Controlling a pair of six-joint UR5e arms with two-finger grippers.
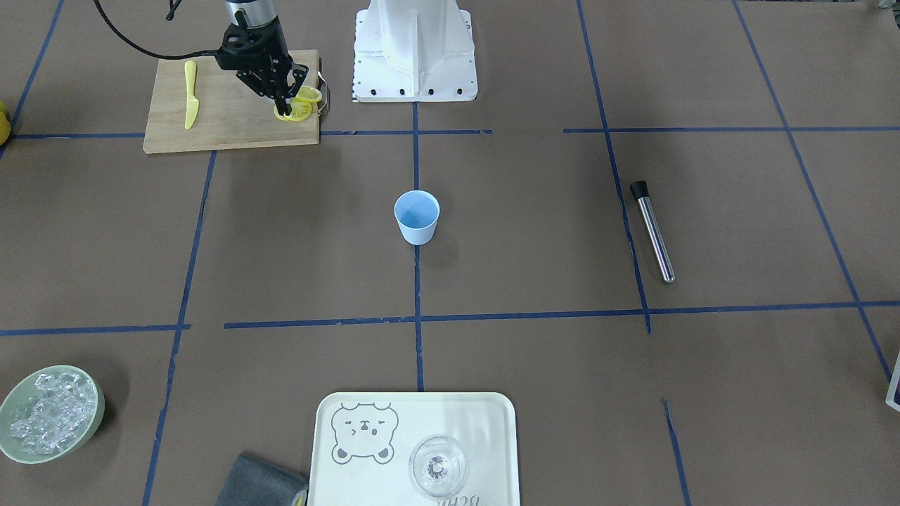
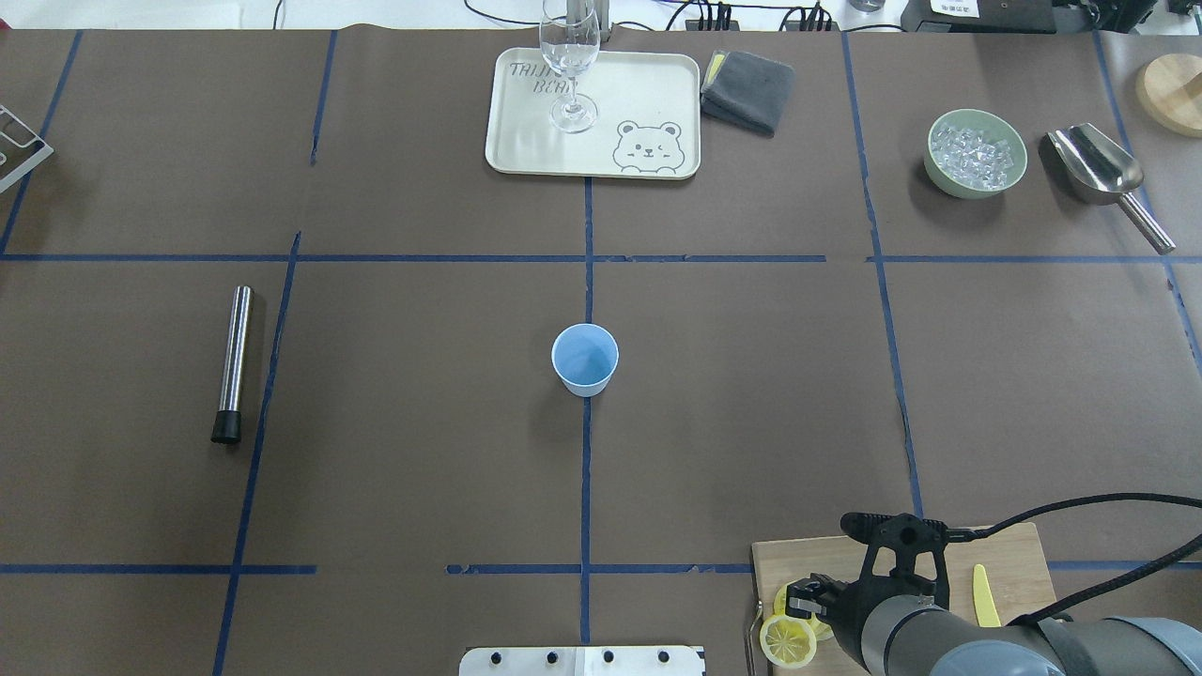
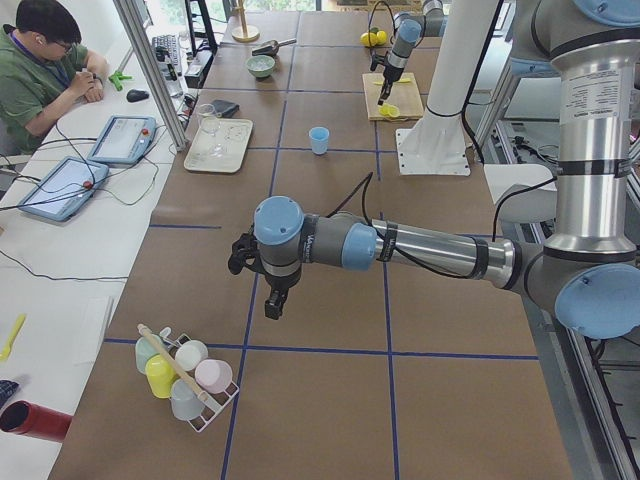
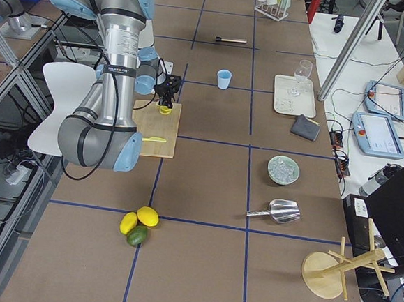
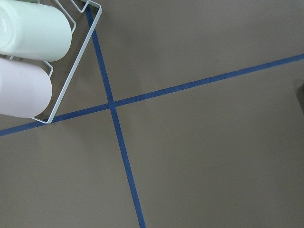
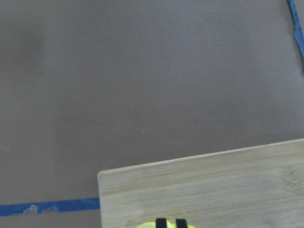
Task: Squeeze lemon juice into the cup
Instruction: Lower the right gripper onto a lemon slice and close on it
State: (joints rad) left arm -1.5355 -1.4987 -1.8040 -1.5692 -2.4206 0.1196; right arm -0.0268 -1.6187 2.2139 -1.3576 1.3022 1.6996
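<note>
The light-blue cup (image 1: 417, 218) stands upright in the middle of the table, and also shows in the overhead view (image 2: 584, 360). Lemon slices (image 1: 301, 109) lie on the wooden cutting board (image 1: 232, 123) at the robot's right. My right gripper (image 1: 285, 107) points down on the board, its fingertips close together on the edge of a lemon slice (image 2: 789, 640). The right wrist view shows the two black fingertips (image 6: 161, 222) with yellow between them. My left gripper (image 3: 268, 300) hangs over bare table far from the cup; I cannot tell whether it is open.
A yellow toy knife (image 1: 190, 95) lies on the board. A metal muddler (image 1: 652, 230) lies at the robot's left. A tray (image 2: 526, 141) with a glass (image 2: 570, 66), a grey cloth (image 2: 747, 89) and a bowl of ice (image 2: 977, 153) stand at the far side. A cup rack (image 3: 185, 375) sits near the left gripper.
</note>
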